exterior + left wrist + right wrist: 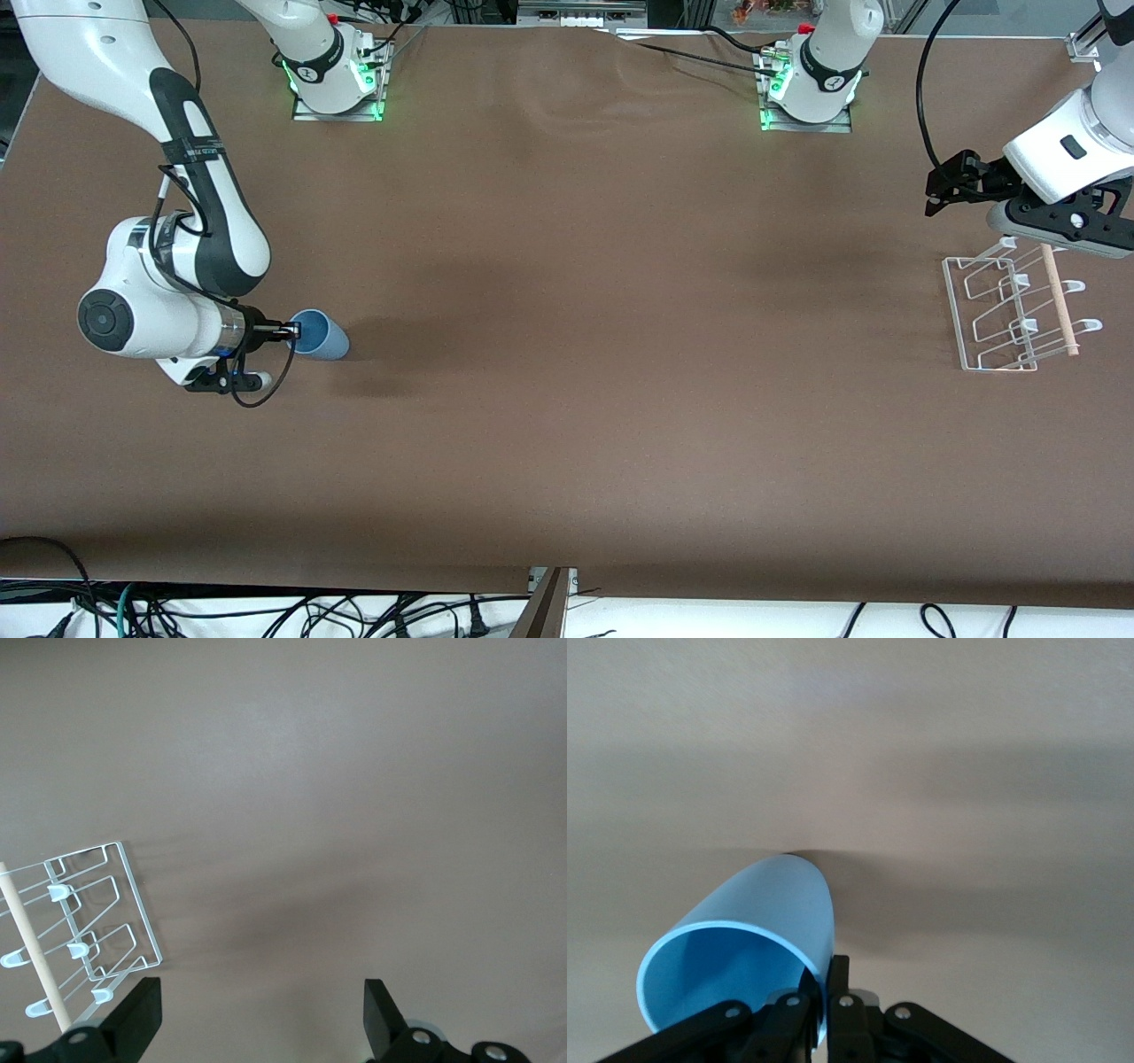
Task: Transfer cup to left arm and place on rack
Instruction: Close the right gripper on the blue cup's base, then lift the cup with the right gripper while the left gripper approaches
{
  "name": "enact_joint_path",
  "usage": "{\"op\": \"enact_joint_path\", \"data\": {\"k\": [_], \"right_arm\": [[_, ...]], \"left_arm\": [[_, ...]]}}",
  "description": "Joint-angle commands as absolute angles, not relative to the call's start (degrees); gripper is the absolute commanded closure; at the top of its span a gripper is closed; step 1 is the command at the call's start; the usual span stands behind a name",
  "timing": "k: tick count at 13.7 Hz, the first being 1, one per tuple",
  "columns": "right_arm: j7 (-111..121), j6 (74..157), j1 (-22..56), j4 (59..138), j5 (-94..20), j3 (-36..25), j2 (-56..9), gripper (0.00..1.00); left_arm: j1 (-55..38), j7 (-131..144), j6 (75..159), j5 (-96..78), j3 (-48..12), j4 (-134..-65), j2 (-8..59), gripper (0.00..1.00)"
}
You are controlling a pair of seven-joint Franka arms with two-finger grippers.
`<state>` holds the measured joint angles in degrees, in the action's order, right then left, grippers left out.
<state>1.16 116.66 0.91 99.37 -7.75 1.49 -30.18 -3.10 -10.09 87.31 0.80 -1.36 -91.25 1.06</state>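
one cup [321, 335] rim within right gripper [293, 331]

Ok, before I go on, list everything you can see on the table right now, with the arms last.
cup: one, light blue, upright at the right arm's end of the table, rim pinched by the right gripper
rack: one, clear-and-white wire with a pale wooden dowel along its top, at the left arm's end of the table
table: one, brown surface
cables: a tangle, black and white, past the table's edge nearest the front camera
right gripper: one, black, shut on the cup's rim, low over the table
left gripper: one, black, open, waiting over the table beside the rack
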Motion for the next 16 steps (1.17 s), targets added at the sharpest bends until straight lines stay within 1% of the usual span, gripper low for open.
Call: {"op": "enact_joint_path", "data": {"k": [1, 2, 4, 7, 9, 12, 14, 16], "right_arm": [[1.9, 116.1, 0.6, 95.7, -13.7, 2.1, -31.2, 1.0], [1.8, 115.8, 1.0, 94.9, -15.8, 2.3, -31.2, 1.0], [0.9, 115.1, 2.1, 92.7, -20.2, 3.8, -31.4, 1.0], [-3.2, 115.0, 4.6, 90.1, -24.4, 6.0, -31.4, 1.0], [-6.1, 115.0, 5.8, 88.9, -26.1, 8.0, -31.6, 1.0], [-14.6, 115.6, 6.3, 86.2, -36.3, 12.6, -32.3, 1.0], [-18.1, 115.8, 8.5, 83.8, -40.2, 13.4, -33.5, 1.0], [-21.5, 115.8, 10.9, 80.4, -44.9, 13.4, -35.1, 1.0]], "left_arm": [[-3.3, -9.9, 86.0, 0.6, -1.5, -90.0, 2.5, 0.0], [-3.3, -10.0, 85.7, 0.4, -1.9, -90.1, 3.7, 0.0], [-3.5, -10.3, 81.9, -1.4, -2.3, -89.8, 6.8, 0.0], [-3.5, -13.1, 80.1, -6.0, -2.4, -89.8, 7.1, 0.0], [-3.5, -20.7, 80.4, -7.5, -2.3, -89.8, 7.6, 0.0], [-2.9, -30.7, 80.9, -13.4, -2.3, -89.8, 9.7, 0.0], [-3.4, -38.6, 81.1, -15.4, -2.3, -89.8, 11.8, 0.0], [-5.0, -47.6, 84.9, -17.0, -3.1, -90.2, 12.4, 0.0]]}}
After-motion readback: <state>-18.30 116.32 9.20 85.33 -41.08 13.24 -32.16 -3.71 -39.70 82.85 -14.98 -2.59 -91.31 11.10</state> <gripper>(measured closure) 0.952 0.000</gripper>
